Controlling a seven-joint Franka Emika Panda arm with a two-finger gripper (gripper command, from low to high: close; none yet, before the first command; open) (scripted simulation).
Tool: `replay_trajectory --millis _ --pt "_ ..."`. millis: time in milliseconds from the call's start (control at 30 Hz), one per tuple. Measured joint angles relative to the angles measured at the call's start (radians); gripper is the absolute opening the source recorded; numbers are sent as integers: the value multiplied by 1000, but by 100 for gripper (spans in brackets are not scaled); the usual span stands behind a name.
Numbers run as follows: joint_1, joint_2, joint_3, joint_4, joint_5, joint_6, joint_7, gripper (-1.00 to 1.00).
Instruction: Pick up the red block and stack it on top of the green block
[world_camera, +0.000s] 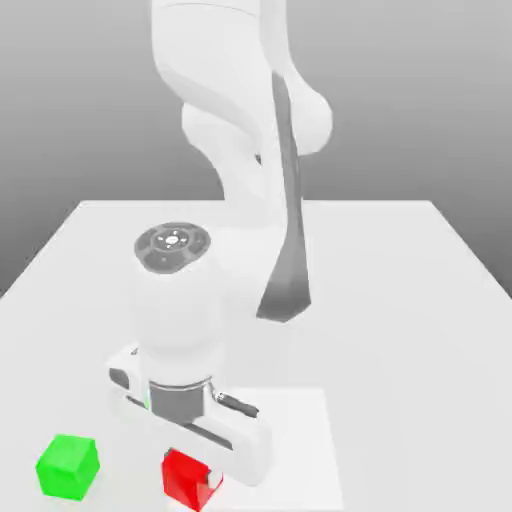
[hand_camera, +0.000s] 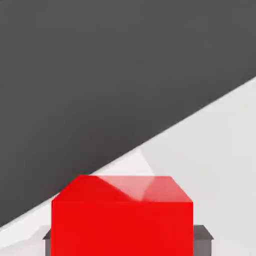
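Panda gripper (world_camera: 192, 467) is closed on a block, both fingers against its sides. Green cube (world_camera: 67, 467) lies at the exterior view's left; the held red cube (world_camera: 187, 480) is just apart from it, toward that view's right, so the coming carry should run leftward there, at a height above the green top.

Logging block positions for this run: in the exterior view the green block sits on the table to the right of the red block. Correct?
Not quite: the green block is to the left of the red block, as the exterior view shows. It does sit on the table.
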Motion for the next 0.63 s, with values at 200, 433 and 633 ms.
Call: replay_trajectory --millis 200,433,633 --pt "-10 -163 3 -23 10 -141 0 -100" --pt "-131 -158 -149 64 83 -225 191 -100" --pt "-150 -65 -141 74 115 -143 182 100"
